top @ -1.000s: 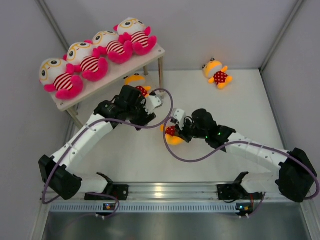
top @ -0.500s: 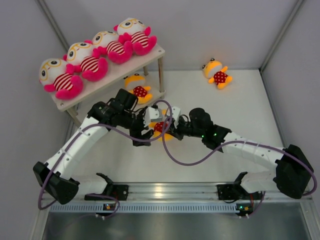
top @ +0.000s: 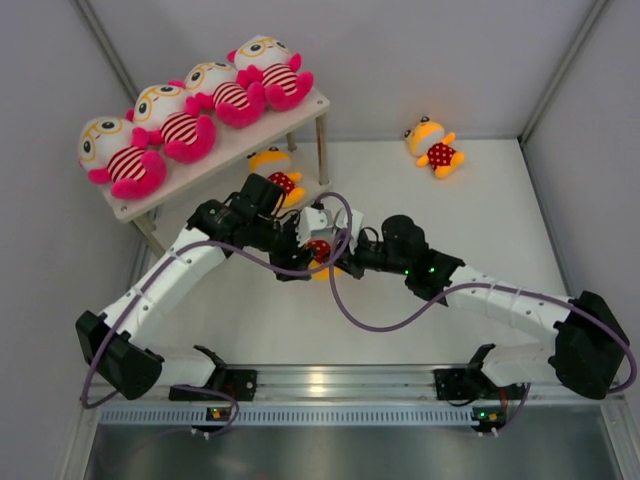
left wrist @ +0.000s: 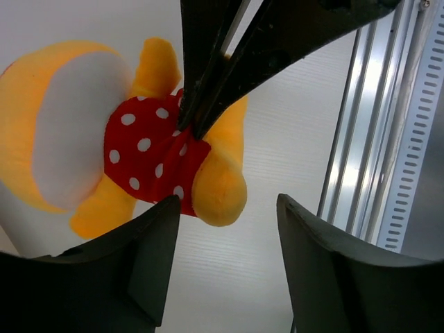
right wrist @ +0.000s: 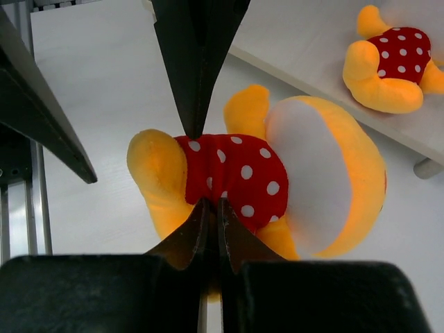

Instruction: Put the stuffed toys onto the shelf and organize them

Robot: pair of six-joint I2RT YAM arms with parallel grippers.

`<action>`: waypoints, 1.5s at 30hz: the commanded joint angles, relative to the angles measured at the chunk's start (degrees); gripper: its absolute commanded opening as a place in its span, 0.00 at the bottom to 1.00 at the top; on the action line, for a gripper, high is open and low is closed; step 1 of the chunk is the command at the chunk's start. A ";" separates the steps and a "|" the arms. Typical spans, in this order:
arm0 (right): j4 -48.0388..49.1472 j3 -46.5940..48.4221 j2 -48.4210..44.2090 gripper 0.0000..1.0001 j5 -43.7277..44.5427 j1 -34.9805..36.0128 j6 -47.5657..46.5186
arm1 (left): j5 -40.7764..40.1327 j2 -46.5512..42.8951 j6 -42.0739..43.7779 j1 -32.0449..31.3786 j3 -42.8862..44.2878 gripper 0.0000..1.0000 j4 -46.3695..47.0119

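My right gripper [top: 330,256] is shut on the red dotted shirt of a small yellow toy [top: 318,250] and holds it in front of the shelf [top: 300,108]. The right wrist view shows the pinch [right wrist: 209,205] on the toy [right wrist: 305,173]. My left gripper [top: 298,254] is open, its fingers on either side of the toy's leg [left wrist: 218,191], not touching. Several large striped toys [top: 175,122] lie in a row on the top board. One small toy [top: 274,166] lies on the lower board, also in the right wrist view [right wrist: 392,62]. Another small toy [top: 432,143] lies on the table at the back right.
The shelf's silver front leg [top: 322,150] stands just behind both grippers. The lower board's edge [right wrist: 312,66] is close behind the held toy. Both arms' purple cables [top: 340,300] loop over the table. An aluminium rail [left wrist: 388,139] runs along the near edge.
My right gripper has carried the small toy left toward the shelf. My left gripper has come away from the shelf and now stands open around the toy's leg.
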 commanded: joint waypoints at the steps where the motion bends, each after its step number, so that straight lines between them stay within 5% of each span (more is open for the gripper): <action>1: 6.21 2.50 -2.44 0.00 -2.14 1.20 0.88 | -1.06 -0.01 -1.15 -0.76 0.36 0.62 3.59; 4: 6.82 2.24 -2.97 0.00 -2.22 1.20 0.97 | -3.08 -0.01 -1.33 -1.38 -0.08 0.43 3.59; 7: 7.18 2.06 -2.62 0.00 -2.84 1.28 1.67 | -5.10 -0.01 -1.68 -1.99 0.00 0.00 3.68; 11: 7.44 1.62 -1.39 0.06 -3.55 1.29 4.30 | -10.98 -0.09 -6.14 -2.08 -1.66 0.00 5.25; 13: 7.62 1.01 -0.86 0.38 -2.23 1.20 5.36 | -19.23 -0.18 -7.91 -1.99 -3.33 0.00 7.80; 15: 7.79 0.31 -0.68 0.54 -0.39 1.20 6.15 | -24.51 -0.36 -8.98 -2.08 -5.08 0.00 9.56; 17: 7.88 -1.01 -1.03 0.60 0.93 1.11 7.12 | -29.97 -0.97 -9.24 -1.99 -5.27 0.00 9.57; 36: 6.30 -8.40 -12.73 0.64 10.60 -1.44 6.42 | -49.38 -12.14 7.72 -1.99 0.00 0.00 9.39; 45: 6.48 -7.43 -11.23 0.63 10.26 -1.62 7.03 | -58.81 -12.14 18.88 -1.73 -16.33 0.00 25.11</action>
